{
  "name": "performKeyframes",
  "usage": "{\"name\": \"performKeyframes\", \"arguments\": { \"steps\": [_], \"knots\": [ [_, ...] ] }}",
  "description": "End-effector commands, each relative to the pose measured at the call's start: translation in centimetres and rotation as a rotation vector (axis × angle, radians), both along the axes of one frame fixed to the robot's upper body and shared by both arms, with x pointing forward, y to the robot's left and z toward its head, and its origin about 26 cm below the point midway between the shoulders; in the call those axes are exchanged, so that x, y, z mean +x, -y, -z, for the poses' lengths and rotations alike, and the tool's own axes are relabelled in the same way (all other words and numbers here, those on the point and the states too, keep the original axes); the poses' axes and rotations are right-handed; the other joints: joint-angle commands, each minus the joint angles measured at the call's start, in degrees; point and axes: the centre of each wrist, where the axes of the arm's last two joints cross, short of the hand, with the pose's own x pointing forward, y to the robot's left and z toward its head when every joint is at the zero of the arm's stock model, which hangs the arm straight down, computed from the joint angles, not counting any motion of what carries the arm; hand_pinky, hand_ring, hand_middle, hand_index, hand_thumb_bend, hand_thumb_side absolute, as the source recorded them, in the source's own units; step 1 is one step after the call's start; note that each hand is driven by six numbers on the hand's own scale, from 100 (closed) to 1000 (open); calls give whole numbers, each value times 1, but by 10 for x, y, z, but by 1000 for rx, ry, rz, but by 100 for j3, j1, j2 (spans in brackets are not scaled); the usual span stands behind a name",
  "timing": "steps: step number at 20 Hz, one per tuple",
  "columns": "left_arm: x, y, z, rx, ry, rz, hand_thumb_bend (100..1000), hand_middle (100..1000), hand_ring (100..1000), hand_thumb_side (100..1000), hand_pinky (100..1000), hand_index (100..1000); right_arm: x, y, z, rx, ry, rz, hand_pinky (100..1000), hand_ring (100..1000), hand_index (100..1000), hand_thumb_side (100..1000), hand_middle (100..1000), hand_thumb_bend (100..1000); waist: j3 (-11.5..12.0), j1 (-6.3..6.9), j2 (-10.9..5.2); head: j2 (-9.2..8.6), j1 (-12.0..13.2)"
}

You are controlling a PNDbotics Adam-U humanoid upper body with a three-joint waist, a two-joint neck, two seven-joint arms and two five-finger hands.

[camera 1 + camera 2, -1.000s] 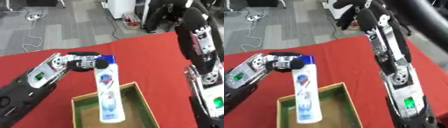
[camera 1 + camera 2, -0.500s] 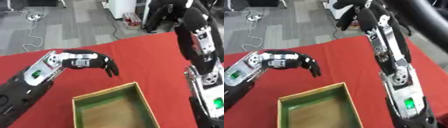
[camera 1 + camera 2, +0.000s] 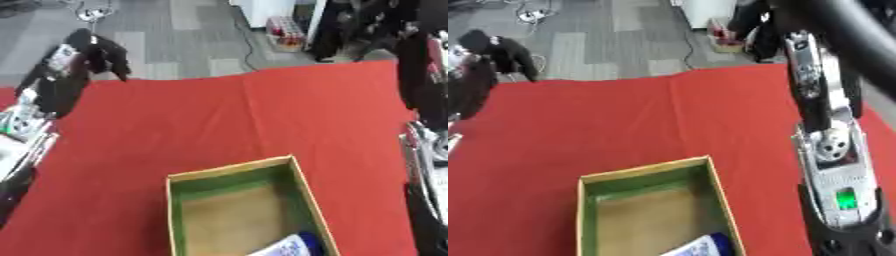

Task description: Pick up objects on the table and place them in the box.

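An open box (image 3: 302, 200) with green inner walls and a cardboard floor stands on the red table near the front. A white bottle with a blue cap (image 3: 289, 246) lies inside it at the near end, mostly cut off by the picture's lower edge. My left hand (image 3: 98, 49) is raised at the far left above the table's back edge, fingers relaxed and hanging down, holding nothing. My right arm (image 3: 826, 145) rises along the right side. Its hand (image 3: 773, 11) blurs into dark shapes at the top edge.
The red tablecloth (image 3: 262, 115) covers the whole table. Beyond its far edge lie grey floor, cables and dark furniture. Silver parts of my left arm (image 3: 22, 125) show along the left edge.
The left hand let the bottle go, and it now lies in the box. That hand has pulled back up and to the left. The whole view has also shifted.
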Motion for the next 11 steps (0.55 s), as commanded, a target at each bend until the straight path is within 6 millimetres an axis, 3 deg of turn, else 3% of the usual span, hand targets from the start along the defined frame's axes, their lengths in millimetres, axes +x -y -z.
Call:
{"name": "performKeyframes", "arguments": {
  "steps": [1,5,8,11],
  "knots": [
    [-26,8,-31,-53,200,-66,141,464,489,949,438,587,-1,16,-4,25,20,87,447,514,805,1000,657,100,67,-18,-49,0,-232],
    [-31,14,-24,-80,341,-53,149,477,488,937,451,588,-1,30,2,79,18,167,439,506,792,1000,635,100,239,-96,-87,1,-577],
    [-30,22,-19,-101,386,-12,153,494,504,943,461,605,-2,41,6,132,27,223,436,503,788,1000,629,100,391,-129,-99,1,-1173],
    [-29,28,-18,-115,392,25,154,495,505,943,465,604,-4,45,9,163,32,250,436,502,786,1000,627,100,494,-142,-115,1,-1385]
  ]
}}
